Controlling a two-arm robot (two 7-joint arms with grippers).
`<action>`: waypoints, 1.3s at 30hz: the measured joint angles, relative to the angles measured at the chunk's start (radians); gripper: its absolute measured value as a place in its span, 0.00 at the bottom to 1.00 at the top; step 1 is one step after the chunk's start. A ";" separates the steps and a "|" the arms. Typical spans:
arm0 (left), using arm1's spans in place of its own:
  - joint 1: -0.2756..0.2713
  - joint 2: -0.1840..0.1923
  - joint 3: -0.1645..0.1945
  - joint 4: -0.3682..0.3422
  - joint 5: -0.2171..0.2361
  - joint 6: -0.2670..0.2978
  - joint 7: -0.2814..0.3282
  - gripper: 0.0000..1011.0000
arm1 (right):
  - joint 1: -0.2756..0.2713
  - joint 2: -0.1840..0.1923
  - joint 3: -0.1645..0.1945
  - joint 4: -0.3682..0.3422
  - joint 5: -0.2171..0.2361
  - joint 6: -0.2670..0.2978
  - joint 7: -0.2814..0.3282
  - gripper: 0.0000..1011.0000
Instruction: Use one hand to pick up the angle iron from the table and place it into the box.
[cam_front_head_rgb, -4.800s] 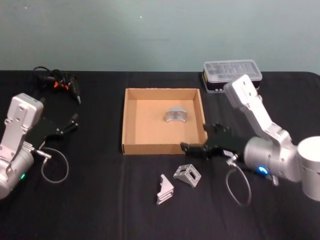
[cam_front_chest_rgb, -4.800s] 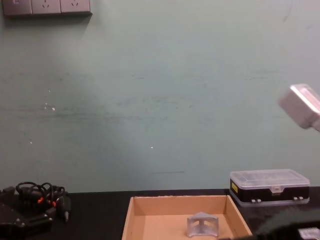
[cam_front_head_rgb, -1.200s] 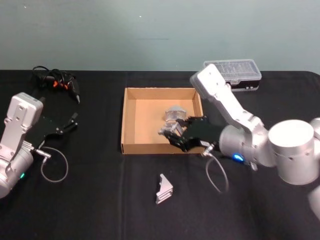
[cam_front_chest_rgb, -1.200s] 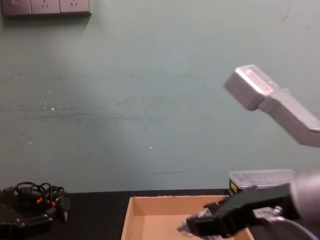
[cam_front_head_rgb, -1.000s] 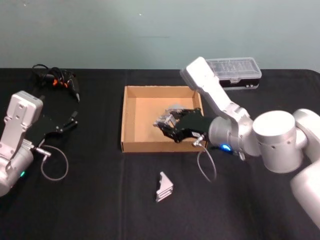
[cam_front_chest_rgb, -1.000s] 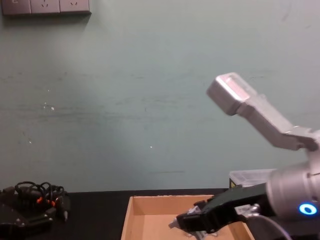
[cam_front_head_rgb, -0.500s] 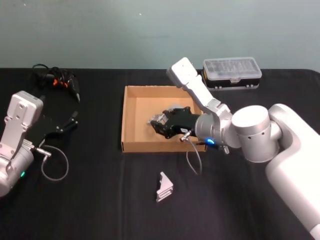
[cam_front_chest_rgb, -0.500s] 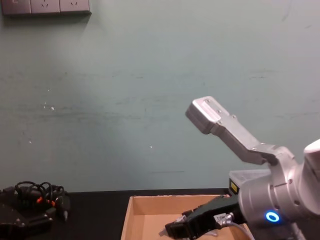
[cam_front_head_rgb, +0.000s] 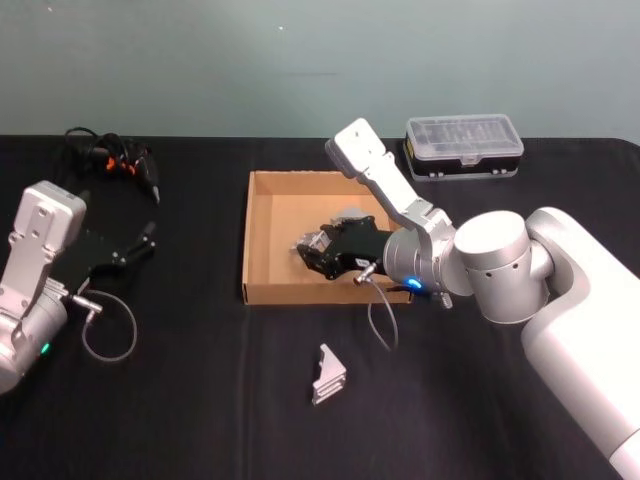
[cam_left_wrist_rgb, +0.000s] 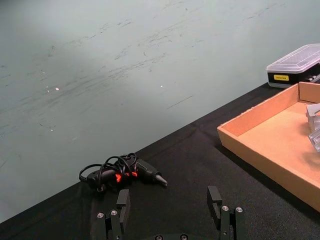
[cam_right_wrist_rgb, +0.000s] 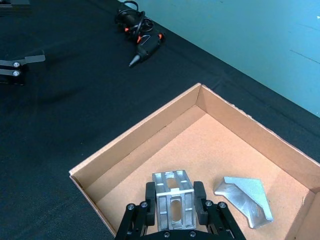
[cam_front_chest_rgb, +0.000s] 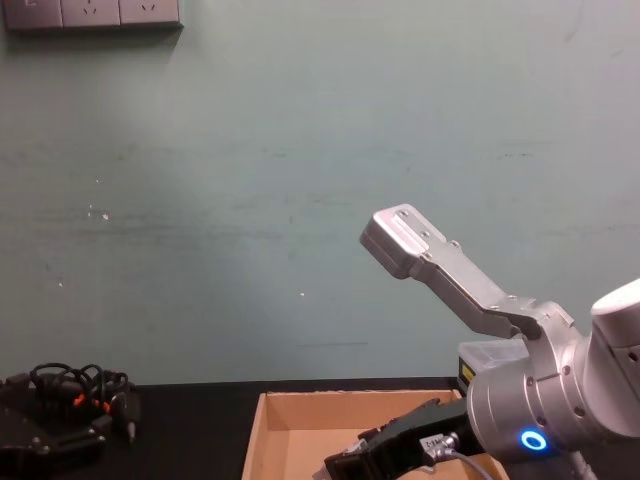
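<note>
Head view: your right gripper (cam_front_head_rgb: 312, 247) hangs over the box (cam_front_head_rgb: 275, 225); a loose bracket (cam_front_head_rgb: 328, 373) lies on the counter (cam_front_head_rgb: 200, 400) at the box's 6 o'clock. Right wrist view: its jaws pinch the angle iron (cam_right_wrist_rgb: 173, 199) — silver, slotted — above the box floor. Left wrist view: left gripper (cam_left_wrist_rgb: 168, 192), jaws spread.

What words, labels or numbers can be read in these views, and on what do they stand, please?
No text is legible.
Yellow label on the black plastic case: dark print, too small to read.
The box and the angle iron in the right hand: no writing visible.
</note>
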 joint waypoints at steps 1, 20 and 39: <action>0.000 0.000 0.000 0.000 0.000 0.000 0.000 1.00 | 0.000 0.001 0.000 -0.001 0.000 0.000 0.000 0.45; 0.000 0.000 0.000 0.000 0.000 0.000 0.000 1.00 | -0.003 0.003 0.002 -0.007 0.002 0.002 0.000 0.94; 0.000 0.000 0.000 0.000 0.000 0.000 0.000 1.00 | -0.126 0.091 0.059 -0.245 0.053 0.006 0.020 0.99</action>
